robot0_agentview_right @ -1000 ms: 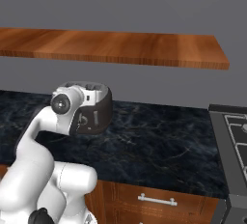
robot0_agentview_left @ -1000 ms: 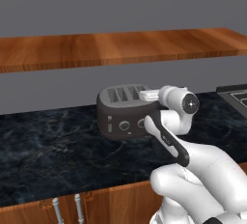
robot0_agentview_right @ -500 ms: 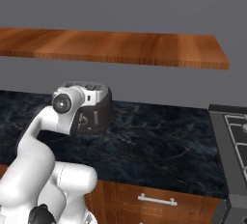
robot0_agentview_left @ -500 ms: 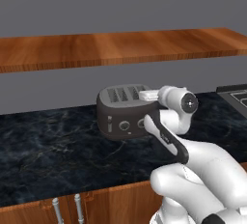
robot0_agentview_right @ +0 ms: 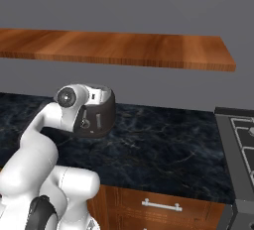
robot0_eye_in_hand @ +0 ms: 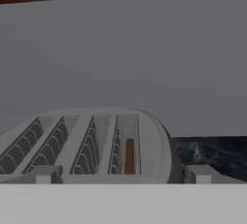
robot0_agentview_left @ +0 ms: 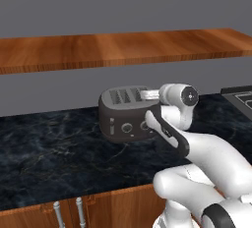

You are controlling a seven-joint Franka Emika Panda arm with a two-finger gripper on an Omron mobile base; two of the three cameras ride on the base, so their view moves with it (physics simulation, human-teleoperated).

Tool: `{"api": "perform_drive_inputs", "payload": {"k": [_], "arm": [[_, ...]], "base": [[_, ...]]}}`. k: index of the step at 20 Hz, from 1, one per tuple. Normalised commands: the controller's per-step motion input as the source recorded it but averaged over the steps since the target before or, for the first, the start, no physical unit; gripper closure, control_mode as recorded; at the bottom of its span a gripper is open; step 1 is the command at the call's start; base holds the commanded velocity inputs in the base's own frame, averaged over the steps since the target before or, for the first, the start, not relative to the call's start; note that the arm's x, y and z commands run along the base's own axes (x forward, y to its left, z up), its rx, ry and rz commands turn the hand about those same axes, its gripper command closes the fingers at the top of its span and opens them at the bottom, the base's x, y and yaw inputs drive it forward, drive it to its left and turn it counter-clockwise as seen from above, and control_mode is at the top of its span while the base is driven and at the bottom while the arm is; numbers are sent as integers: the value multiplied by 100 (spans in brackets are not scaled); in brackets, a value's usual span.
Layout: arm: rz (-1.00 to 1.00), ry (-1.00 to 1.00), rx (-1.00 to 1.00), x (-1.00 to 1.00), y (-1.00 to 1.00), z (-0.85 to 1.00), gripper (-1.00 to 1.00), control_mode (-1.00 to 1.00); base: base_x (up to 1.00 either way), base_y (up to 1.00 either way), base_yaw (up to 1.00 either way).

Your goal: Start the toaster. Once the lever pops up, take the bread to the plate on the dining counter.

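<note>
The dark grey toaster (robot0_agentview_left: 123,116) stands on the black marble counter (robot0_agentview_left: 54,158) against the grey wall. Its front carries two round knobs and a pale slider lever (robot0_agentview_left: 112,126). My gripper (robot0_agentview_left: 146,94) lies level just above the toaster's right end, pointing toward the wall. In the hand view the fingertips (robot0_eye_in_hand: 46,174) stand wide apart over the near edge of the toaster (robot0_eye_in_hand: 154,146), open with nothing between them. A thin brown slice of bread (robot0_eye_in_hand: 129,156) sits low in the rightmost slot. In the right base view my gripper (robot0_agentview_right: 101,95) covers the top of the toaster (robot0_agentview_right: 99,120). The plate and the dining counter are out of view.
A wooden shelf (robot0_agentview_left: 123,47) runs along the wall above the toaster. A stove top (robot0_agentview_right: 240,130) adjoins the counter at the right. Cabinet fronts with silver handles (robot0_agentview_right: 161,205) lie below the counter edge.
</note>
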Motion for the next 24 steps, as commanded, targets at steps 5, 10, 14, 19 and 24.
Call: {"api": "perform_drive_inputs", "payload": {"k": [5,10,14,19,24], "arm": [[-8,1,-4,0,-4,-12,-100,-100],[-9,0,-4,2,-1,-8,-100,-100],[-2,0,0,8,0,0,-100,-100],[0,0,0,16,0,0,-100,-100],[0,0,0,19,0,0,-100,-100]], "base": [[0,0,0],[0,0,0],[0,0,0],[0,0,0],[0,0,0]]}}
